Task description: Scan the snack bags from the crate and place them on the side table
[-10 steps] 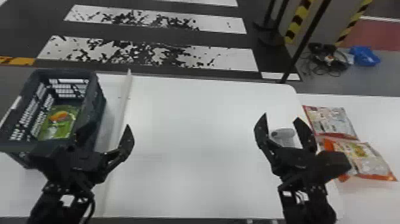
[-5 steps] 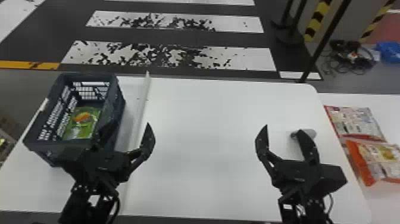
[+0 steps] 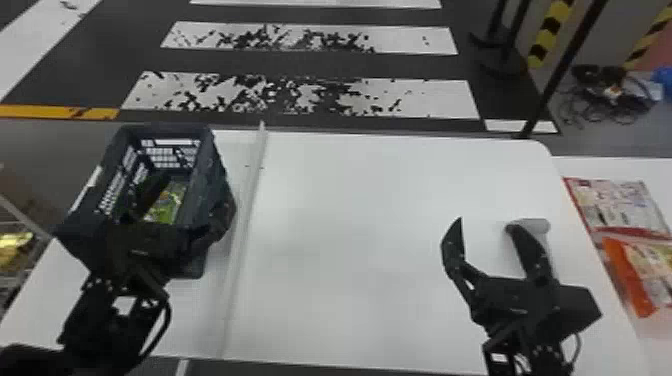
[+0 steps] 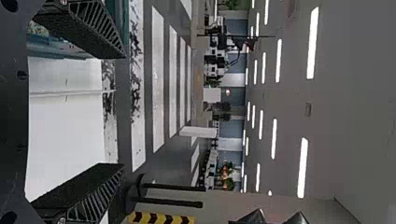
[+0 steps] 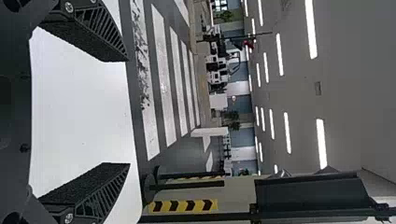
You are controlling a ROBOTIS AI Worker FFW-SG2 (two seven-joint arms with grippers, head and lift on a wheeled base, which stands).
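Presumably, the black two-fingered left tool (image 3: 199,189) is held wide over the dark plastic crate (image 3: 165,130) at left so the green plastic snack bag (image 3: 169,204) inside can be grasped, while the black right tool (image 3: 484,223), also spread wide, is held clear at near right.

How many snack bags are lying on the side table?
2. The red-edged bag lies farther from the robot; the orange bag lies nearer, running past the view's right edge. More may be hidden there.

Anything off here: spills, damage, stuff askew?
Tangled cables on the floor beyond the work table: untidy. White floor stripes are blotched black, possibly worn. Crate sits upright; no spill visible.
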